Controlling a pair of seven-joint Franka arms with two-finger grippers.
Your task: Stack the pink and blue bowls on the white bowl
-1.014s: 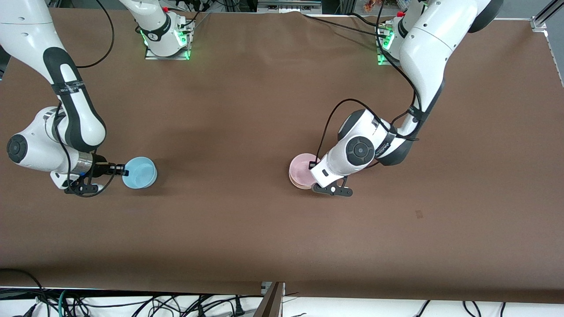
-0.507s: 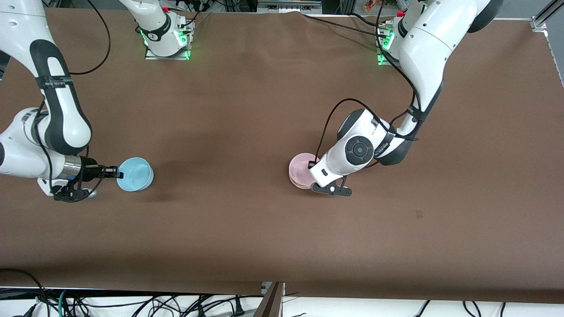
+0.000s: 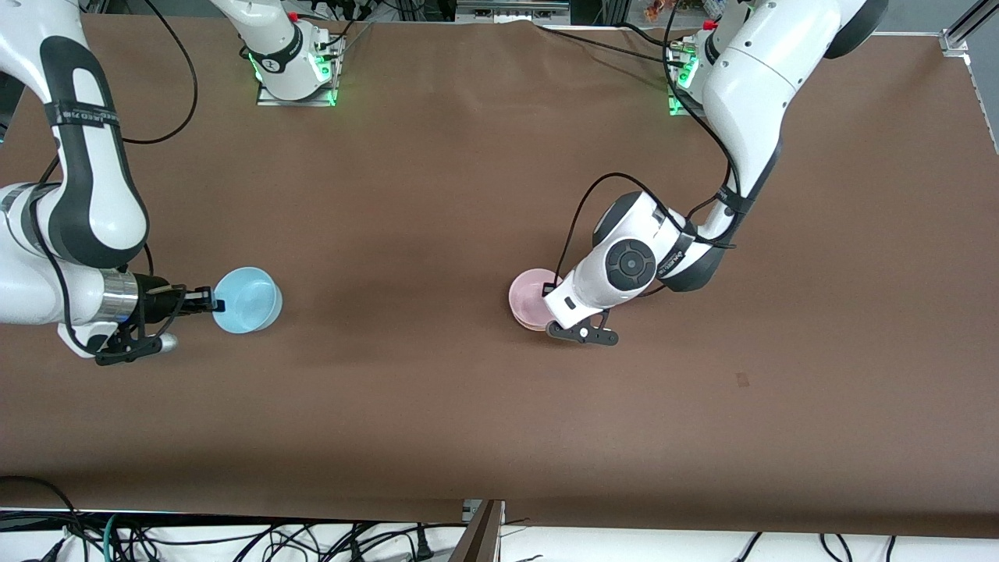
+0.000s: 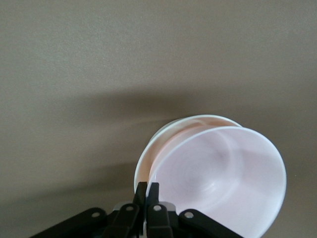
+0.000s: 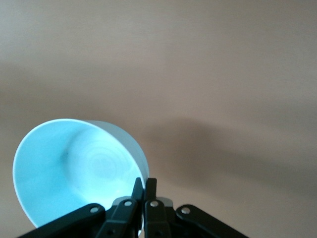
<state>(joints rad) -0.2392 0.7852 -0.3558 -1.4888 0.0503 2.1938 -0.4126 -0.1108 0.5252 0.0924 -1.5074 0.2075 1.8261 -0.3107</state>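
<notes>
Brown table [image 3: 437, 406]: wide bare stretch between the two bowl sites.

Right gripper [image 3: 209, 300] pinched shut on the rim of the blue bowl [image 3: 248, 300], over the table at the right arm's end; the bowl's mouth is tipped toward the wrist camera [image 5: 74, 168].

Left gripper [image 3: 551, 293] clamped on the pink bowl's [image 3: 529, 297] rim; the bowl sits tilted in the white bowl [image 4: 163, 144] near mid-table.
</notes>
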